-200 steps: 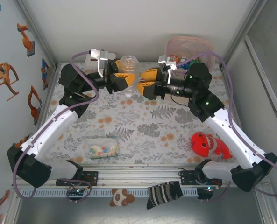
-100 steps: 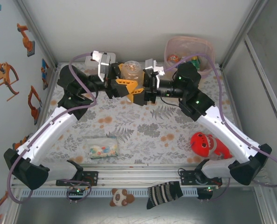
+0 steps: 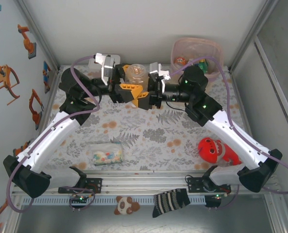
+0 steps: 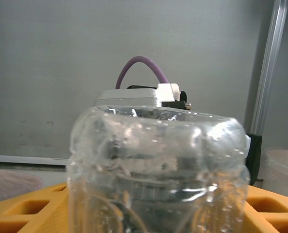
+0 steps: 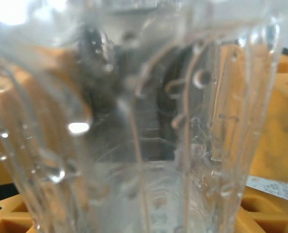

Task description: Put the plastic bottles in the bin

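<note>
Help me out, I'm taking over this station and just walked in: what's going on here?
Both arms reach to the back of the table, where they close in on one clear plastic bottle. The left pincer and the right pincer each straddle it; I cannot tell which one bears it. It looks like a handover toward the bin at the back right, which already holds a few bottles. A red toy and a clear packet lie nearer the front.
</note>
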`<action>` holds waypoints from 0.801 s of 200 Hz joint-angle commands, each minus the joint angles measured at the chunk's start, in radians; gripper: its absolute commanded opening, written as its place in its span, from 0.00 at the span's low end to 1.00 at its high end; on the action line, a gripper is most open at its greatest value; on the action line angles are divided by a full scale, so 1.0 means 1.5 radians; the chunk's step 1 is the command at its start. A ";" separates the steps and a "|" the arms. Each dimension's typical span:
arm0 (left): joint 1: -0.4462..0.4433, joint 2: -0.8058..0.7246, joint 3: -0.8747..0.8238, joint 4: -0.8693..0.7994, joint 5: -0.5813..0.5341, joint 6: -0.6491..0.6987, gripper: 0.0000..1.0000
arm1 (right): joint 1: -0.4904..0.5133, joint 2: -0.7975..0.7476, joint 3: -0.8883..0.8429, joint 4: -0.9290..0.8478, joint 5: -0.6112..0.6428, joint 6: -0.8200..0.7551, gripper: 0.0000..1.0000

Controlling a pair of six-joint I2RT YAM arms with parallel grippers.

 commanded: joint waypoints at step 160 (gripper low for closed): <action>0.004 -0.121 -0.036 -0.209 -0.208 0.174 0.79 | -0.183 -0.059 0.059 -0.116 0.259 0.072 0.44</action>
